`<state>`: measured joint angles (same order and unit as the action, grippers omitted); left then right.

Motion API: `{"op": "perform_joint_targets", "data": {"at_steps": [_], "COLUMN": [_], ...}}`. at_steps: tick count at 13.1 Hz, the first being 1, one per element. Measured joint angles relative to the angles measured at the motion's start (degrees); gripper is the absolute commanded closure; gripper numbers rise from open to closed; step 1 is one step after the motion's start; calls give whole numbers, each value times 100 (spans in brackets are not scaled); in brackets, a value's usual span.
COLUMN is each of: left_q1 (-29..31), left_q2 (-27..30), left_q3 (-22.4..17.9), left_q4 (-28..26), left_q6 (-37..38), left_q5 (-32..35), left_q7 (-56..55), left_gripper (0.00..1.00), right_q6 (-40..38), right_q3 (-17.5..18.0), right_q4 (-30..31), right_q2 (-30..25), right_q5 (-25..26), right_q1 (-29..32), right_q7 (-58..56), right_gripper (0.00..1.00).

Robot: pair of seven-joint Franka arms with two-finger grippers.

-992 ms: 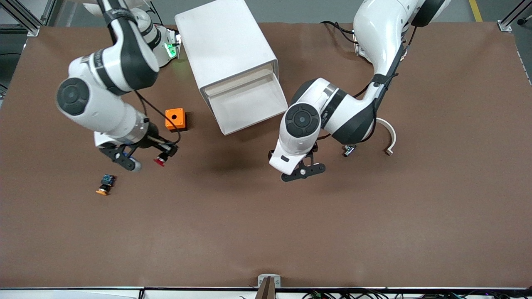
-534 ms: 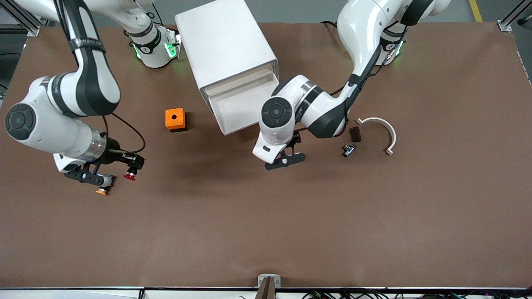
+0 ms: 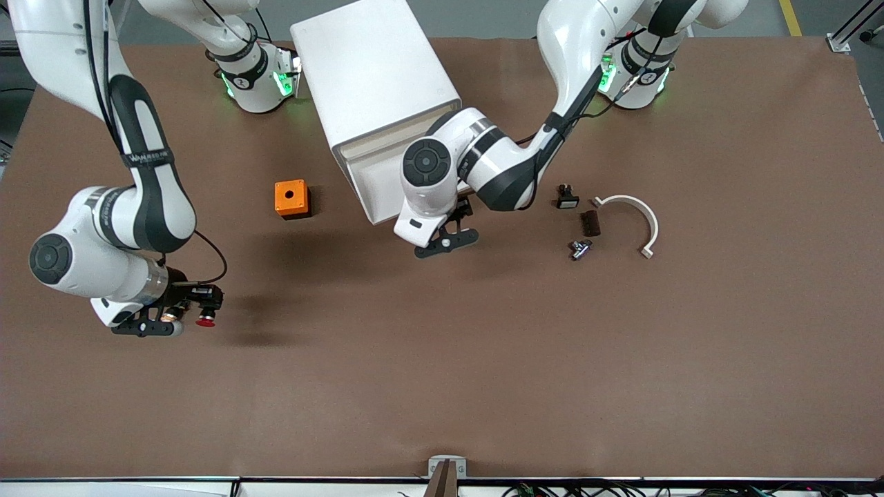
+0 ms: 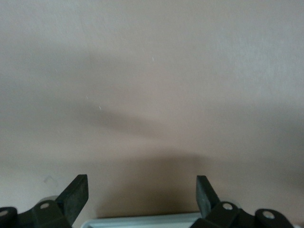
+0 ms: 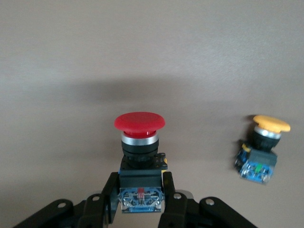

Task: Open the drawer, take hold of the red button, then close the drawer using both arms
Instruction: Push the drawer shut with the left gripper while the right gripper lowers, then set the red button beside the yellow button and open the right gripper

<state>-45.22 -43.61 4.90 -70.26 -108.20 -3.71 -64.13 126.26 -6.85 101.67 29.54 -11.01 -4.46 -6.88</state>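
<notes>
My right gripper (image 5: 141,202): clamped on the button (image 5: 140,142), above bare table (image 3: 483,379).
My left gripper (image 4: 141,192): fingers spread, empty, before the open drawer (image 3: 376,186).

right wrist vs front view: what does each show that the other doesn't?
Right wrist only: the red button's blue rear block clamped in the right hand, and the orange-capped button lying apart on the table. Front only: the cabinet with its drawer open, the left hand open over the table in front of it, the orange cube. Both: red button, right hand, brown table.
</notes>
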Motion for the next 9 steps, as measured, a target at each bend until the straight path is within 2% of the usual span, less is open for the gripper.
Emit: {"op": "perform_joint_targets", "data": {"at_steps": [6,7,8,9], "left_q1": [-375,-422,-454,-487], "left_q2": [-1,-1,-1,-1], "left_q3": [2,1,1,2], "left_q4": [-62,-73,-82,-90], "left_q6": [-10,-11,-11,-12], "left_q5": [-768,-886,-1018,-1144], "left_q7": [-472,-581,-630,-656], "left_gripper": [0,0,0,0], "right_q6": [65,62,62,67], "right_q3": [-1,0,0,0], "right_q4": [7,19,28,30], "right_q2": [411,461,515,574], "right_q5": [0,0,0,0], "right_q1": [329,349,362,376], "right_q7": [-326,-332,-333,-333], "right_gripper": [96,91,80,63]}}
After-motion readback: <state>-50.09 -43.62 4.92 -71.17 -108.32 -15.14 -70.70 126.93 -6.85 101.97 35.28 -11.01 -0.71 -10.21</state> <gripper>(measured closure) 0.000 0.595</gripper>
